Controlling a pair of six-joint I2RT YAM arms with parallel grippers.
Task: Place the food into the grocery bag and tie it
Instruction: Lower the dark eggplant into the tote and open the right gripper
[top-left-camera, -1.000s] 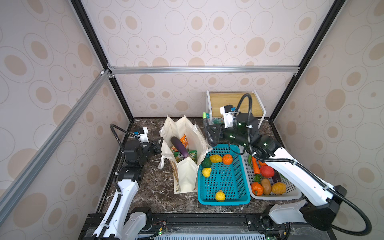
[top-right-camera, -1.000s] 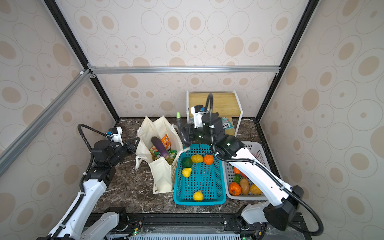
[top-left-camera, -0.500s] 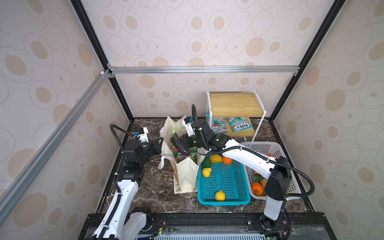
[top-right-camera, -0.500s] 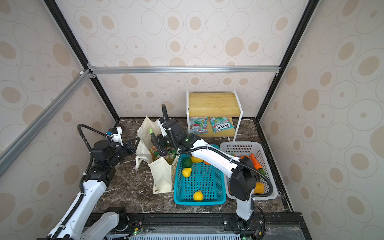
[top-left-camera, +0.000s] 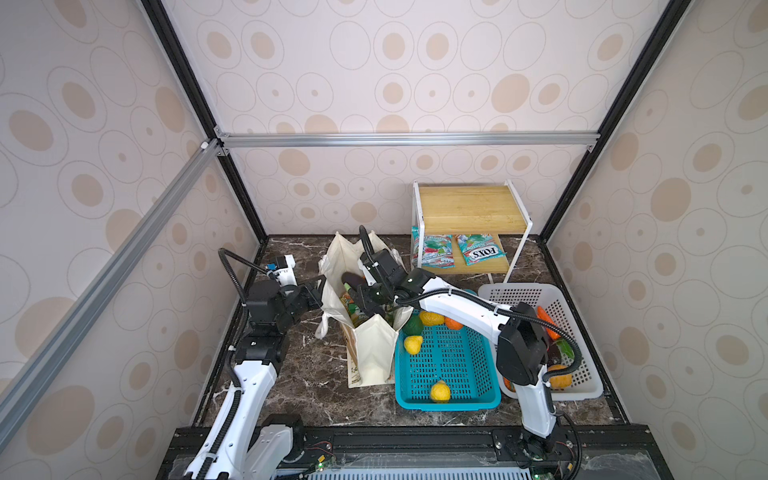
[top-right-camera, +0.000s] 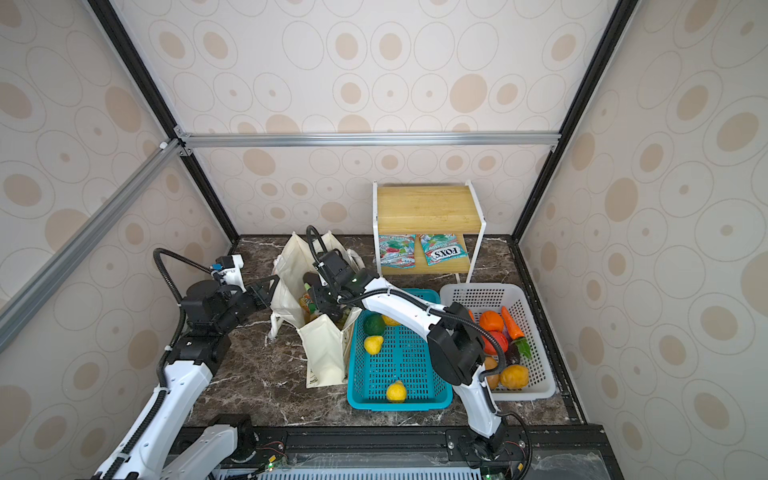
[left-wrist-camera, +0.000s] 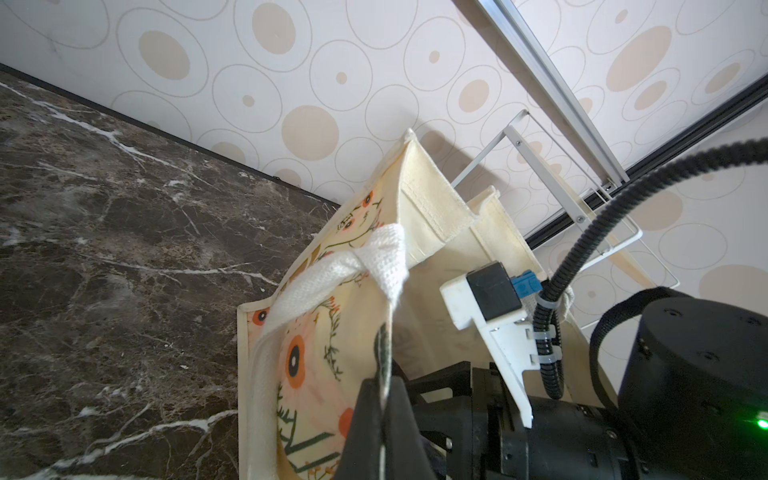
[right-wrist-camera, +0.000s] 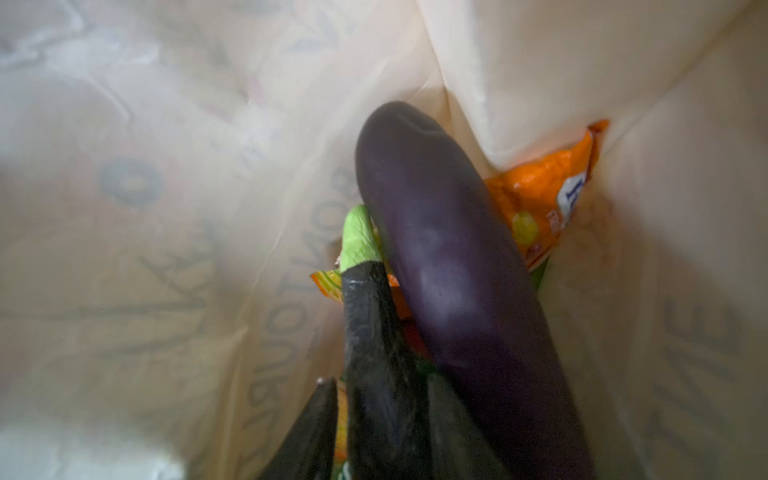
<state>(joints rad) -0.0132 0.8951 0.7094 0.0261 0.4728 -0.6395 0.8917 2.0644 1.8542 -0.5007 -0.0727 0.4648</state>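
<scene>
A slim dark eggplant (right-wrist-camera: 374, 332) is now inside the grocery bag (top-left-camera: 374, 349) beside a fatter purple eggplant (right-wrist-camera: 449, 270), swung in moments ago by the right tool (right-wrist-camera: 382, 380), its jaws parting around it. The left tool (left-wrist-camera: 382, 384) clamps the bag's nine-o'clock rim; yellow fruits (top-left-camera: 413, 344) remain in the teal basket (top-left-camera: 446, 405) at three o'clock.

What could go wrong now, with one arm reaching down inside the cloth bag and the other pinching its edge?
1. The right fingers flank the slim eggplant, which lies against the bigger eggplant; pulling out might drag it upward.
2. The grocery bag is soft cloth, pinched at its rim by the left fingers; the right arm could snag a wall and tip the bag toward the teal basket.
</scene>
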